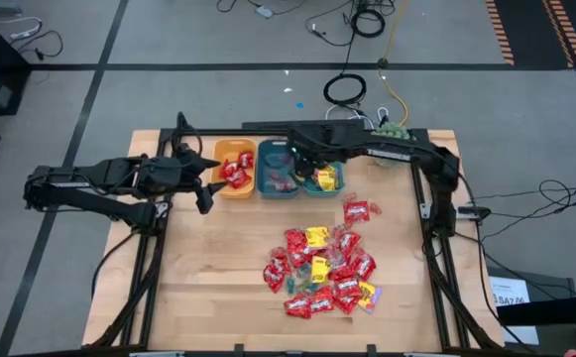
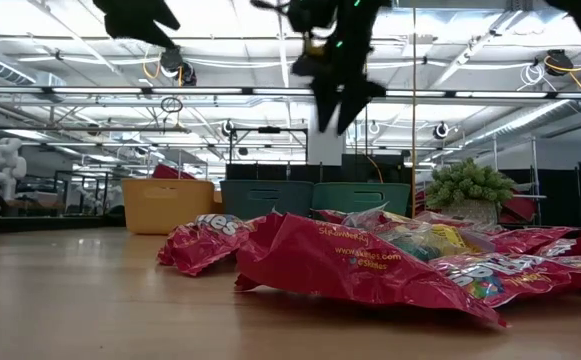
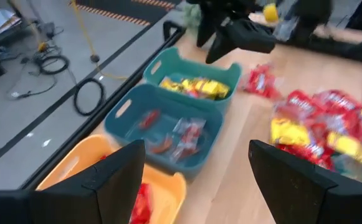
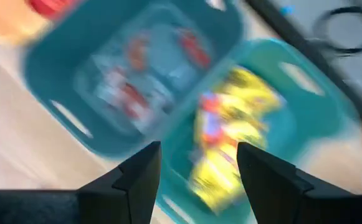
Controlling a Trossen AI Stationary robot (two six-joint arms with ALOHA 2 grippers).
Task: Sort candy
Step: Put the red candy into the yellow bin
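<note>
A dozen or so candy (image 1: pixel 322 273) packets are lying mid-tabletop, looking light, crinkly and slippery; you are best pinching one flat edge. Right end effector (image 1: pixel 312 177), fingers apart, is hovering over the far teal bin (image 1: pixel 324 180); left end effector (image 1: pixel 204 190), fingers apart, is waiting by the orange bin (image 1: pixel 234 167).

Low view: on the nearest red candy packet (image 2: pixel 355 262) you can make out small white print that looks like a web address; its letters stay too small for you to read with certainty. At its 9 o'clock, a second red packet (image 2: pixel 205 240) shows part of a white logo ending in "es". Bins, table and floor carry no readable marks.
</note>
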